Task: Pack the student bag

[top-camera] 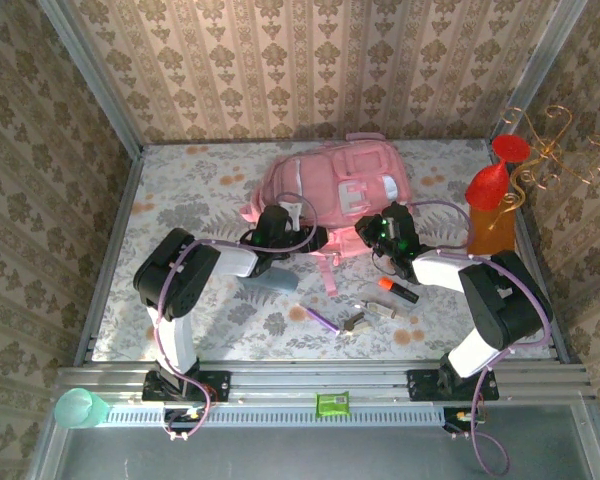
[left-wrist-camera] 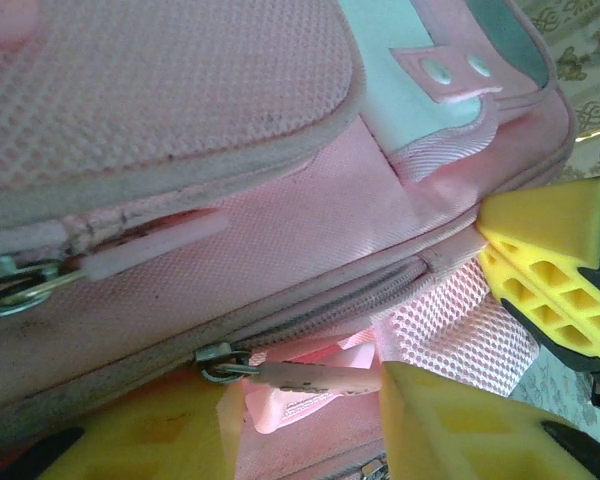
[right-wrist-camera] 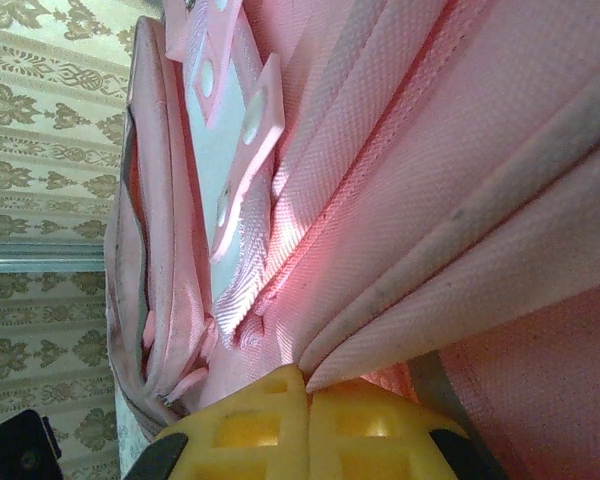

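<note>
Starting at the left: there's a teal cup [top-camera: 80,408] sitting on the metal frame rail just off the near left corner of the bench [top-camera: 180,190].

The left end effector [top-camera: 283,225] is up against the near left side of the student bag [top-camera: 335,180]. In the left wrist view its yellow fingers [left-wrist-camera: 450,425] stand partway apart, pressed close to the pink fabric. A zipper pull [left-wrist-camera: 280,377] with a pink tab lies across the gap between them. It looks open to me rather than clamped, and I honestly can't tell if the pull is actually pinched.

The bag itself is the big pink thing lying at the far edge of the bench, roughly mid-width and a touch right of centre, with its light trim patches facing up.

Toward the near edge, in front of the bag, there's some loose stuff: a purple pen [top-camera: 320,319], a small metal bit [top-camera: 360,322] just beside it that's too small to make out, and a dark marker with an orange end [top-camera: 397,288].

The right end effector [top-camera: 372,228] is at the bag's near right side. In the right wrist view its fingers [right-wrist-camera: 280,425] are closed right down, with a fold of the pink fabric caught between them.

Over at the right edge of the bench stands a red vase-looking thing [top-camera: 492,185] on an orange box [top-camera: 492,232], with a gold wire stand [top-camera: 545,150] behind it.
</note>
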{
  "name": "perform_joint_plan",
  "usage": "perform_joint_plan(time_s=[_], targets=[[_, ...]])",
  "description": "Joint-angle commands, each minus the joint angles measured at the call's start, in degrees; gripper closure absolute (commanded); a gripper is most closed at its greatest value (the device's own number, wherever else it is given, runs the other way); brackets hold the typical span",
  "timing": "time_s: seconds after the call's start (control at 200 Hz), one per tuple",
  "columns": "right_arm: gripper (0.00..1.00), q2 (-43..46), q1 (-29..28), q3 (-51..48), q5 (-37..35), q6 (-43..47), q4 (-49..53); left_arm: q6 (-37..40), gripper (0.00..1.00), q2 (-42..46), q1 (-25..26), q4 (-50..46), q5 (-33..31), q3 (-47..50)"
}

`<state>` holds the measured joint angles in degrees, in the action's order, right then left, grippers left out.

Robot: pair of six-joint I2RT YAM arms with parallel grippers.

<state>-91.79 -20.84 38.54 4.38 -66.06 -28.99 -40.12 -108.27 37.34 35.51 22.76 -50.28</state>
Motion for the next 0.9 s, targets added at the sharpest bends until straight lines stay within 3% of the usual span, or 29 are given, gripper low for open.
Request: perform_joint_plan(time_s=[0.0,0.14,0.4,0.9], targets=[[1.00,-0.8,-0.6,1.2,1.4,0.0,-2.9,-0.8,0.61,-0.4,-0.8,-2.4,-0.6,-2.5],[1.00,-0.6,-0.5,1.0,1.3,0.1,-3.0,-1.4,0.62,-0.3,-0.8,-3.2,-1.0,-2.7],[1.00,-0.8,-0.4,0.4,1.2,-0.1,-3.6,-4.8,0.50,0.6,-0.9,-1.7,0.2,-0.3],[1.00,-1.4,-0.4,0.5,1.3,-0.4,-4.1,-0.4,0.57,-3.6,0.2,-7.4,-1.9,-4.3]])
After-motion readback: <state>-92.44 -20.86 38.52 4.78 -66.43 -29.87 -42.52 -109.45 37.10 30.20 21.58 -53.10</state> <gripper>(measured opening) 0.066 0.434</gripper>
